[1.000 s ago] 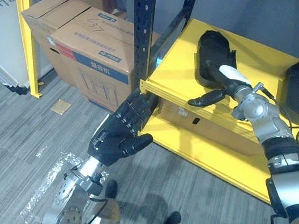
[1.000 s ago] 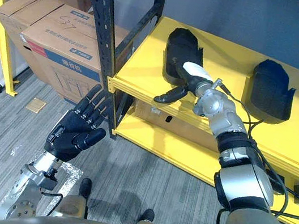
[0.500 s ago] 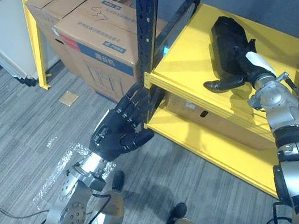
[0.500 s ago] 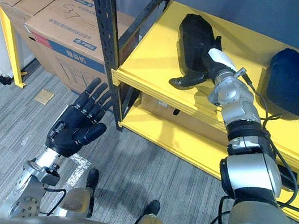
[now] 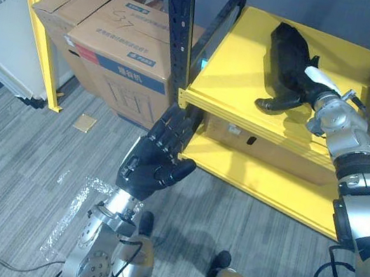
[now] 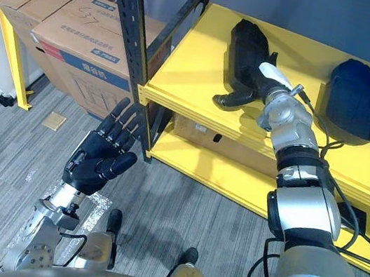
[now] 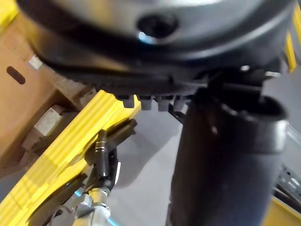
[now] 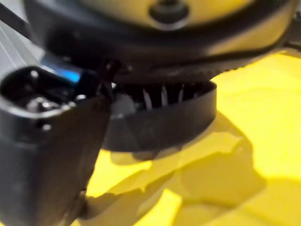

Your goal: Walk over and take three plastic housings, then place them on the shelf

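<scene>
Left hand (image 5: 150, 170) still, right hand (image 5: 299, 95) indistinct

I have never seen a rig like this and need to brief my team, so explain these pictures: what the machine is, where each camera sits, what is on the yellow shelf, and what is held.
This is a humanoid robot on two legs, with a dark fingered hand on each arm. The two wide pictures come from cameras in its head, looking down. The two close, dark ones come from a camera on each wrist. On the yellow shelf lie a black plastic housing and a second housing. The right hand is at the first one; whether it grips it cannot be told. The left hand hangs open above the grey floor, holding nothing. Cardboard boxes stand beside the shelf.
</scene>
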Available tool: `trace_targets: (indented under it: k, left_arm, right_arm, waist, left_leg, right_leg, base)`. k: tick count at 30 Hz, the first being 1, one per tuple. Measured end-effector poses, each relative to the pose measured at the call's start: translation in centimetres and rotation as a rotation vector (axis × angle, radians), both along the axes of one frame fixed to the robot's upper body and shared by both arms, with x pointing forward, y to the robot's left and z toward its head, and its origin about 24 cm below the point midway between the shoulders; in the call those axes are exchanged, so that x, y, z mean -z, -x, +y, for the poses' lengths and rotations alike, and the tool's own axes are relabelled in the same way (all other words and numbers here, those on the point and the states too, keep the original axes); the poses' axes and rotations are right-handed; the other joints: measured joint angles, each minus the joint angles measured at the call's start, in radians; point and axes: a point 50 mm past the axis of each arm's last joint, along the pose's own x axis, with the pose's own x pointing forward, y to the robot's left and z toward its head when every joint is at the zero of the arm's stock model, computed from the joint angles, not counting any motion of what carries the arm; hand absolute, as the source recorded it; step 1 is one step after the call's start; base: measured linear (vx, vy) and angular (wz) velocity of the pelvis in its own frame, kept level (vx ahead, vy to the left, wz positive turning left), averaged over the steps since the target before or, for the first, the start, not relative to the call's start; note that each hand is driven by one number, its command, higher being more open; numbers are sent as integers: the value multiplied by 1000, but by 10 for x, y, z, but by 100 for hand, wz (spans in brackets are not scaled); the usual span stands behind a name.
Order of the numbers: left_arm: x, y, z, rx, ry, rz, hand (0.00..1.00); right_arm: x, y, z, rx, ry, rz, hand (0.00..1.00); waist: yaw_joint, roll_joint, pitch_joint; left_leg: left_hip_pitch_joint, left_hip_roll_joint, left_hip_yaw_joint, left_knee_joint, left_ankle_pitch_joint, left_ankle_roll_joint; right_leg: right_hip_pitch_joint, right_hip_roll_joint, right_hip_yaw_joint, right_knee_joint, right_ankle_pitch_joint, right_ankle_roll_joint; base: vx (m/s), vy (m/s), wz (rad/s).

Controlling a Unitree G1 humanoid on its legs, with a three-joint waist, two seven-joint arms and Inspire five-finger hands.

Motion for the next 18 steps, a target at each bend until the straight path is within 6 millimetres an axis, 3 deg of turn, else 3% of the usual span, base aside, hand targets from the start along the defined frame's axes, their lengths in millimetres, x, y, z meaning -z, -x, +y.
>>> trace_targets:
  k: [11,18]
  left_arm:
    - [-3,-3,0,13,-14,-15,100]
    - [-4,-5,1,9,-17,-18,100]
  right_arm:
    - [3,-1,13,-66,84,-29,0]
    - [5,0,16,-108,88,-35,0]
  waist:
    - [0,-33,-5]
    - [0,-37,-7]
  left_leg:
    - [-1,0,2,0,0,0]
    - [-3,0,2,0,0,0]
  right_leg:
    - [-2,0,0,-3,2,1]
    - [-2,0,0,-3,2,1]
  base:
    - [-3,-1,0]
    - [0,0,0]
